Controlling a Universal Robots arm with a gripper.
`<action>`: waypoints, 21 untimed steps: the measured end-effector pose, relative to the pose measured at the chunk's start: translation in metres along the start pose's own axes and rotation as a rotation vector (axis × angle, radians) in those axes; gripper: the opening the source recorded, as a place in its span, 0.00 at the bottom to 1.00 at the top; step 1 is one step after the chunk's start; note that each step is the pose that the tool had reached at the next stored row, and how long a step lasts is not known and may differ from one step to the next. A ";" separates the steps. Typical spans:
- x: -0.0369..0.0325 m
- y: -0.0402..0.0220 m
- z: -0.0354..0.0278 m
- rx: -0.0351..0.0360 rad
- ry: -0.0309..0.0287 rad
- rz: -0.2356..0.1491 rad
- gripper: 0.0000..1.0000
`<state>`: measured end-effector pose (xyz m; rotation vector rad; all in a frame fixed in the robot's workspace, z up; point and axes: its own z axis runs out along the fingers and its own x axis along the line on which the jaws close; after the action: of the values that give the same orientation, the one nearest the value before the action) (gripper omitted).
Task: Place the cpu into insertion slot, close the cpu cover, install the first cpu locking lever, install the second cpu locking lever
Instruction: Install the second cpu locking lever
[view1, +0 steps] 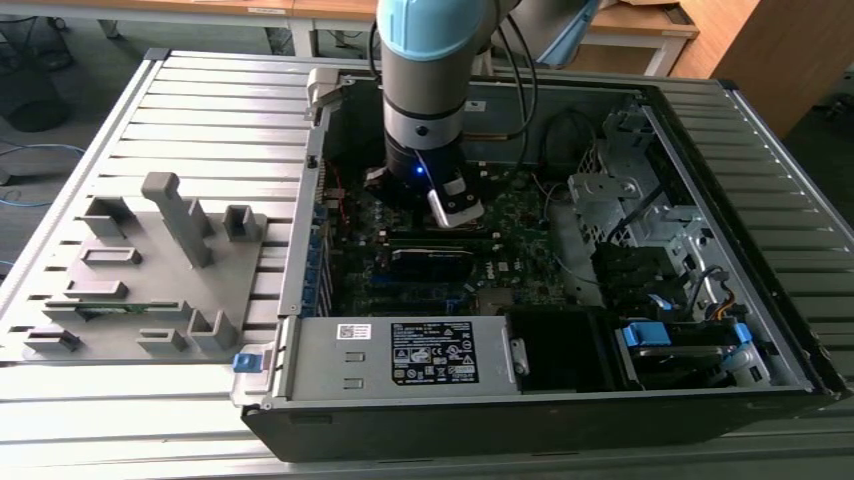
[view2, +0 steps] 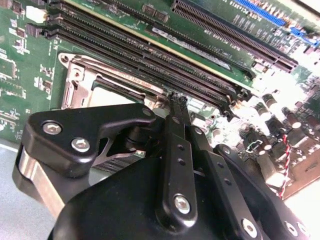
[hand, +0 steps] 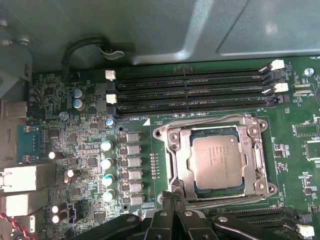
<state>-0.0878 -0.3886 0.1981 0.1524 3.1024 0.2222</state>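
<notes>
The cpu (hand: 218, 161), a dull grey square chip, lies flat in the insertion slot (hand: 176, 186) on the green circuit board. The silvery cpu cover (hand: 260, 160) lies down over it as a frame, with the chip showing through its cut-out. A thin wire lever (hand: 210, 119) runs along the cover's edge beside the memory slots. My gripper (hand: 172, 192) is shut, with its black fingertips (view2: 177, 102) pressed together at the socket's edge, at the corner of the cover (view2: 80, 75). Whether they touch a lever there is hidden. In the exterior view the gripper (view1: 454, 212) reaches down into the open computer case.
Long black memory slots (hand: 190, 92) run beside the socket, with capacitors (hand: 106, 162) and rear ports (hand: 25, 177) on another side. A grey power supply box (view1: 400, 352) and drive cages (view1: 627, 210) crowd the case. A grey fixture plate (view1: 134, 270) lies at the exterior view's left.
</notes>
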 end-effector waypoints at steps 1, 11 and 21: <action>0.0001 -0.0001 0.0002 -0.0023 0.0002 0.000 0.11; 0.0025 -0.0014 0.0030 -0.0255 0.0024 0.001 0.11; 0.0040 -0.0013 -0.0022 -0.0316 0.0030 0.001 0.11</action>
<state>-0.0920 -0.3898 0.2000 0.1532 3.1000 0.2716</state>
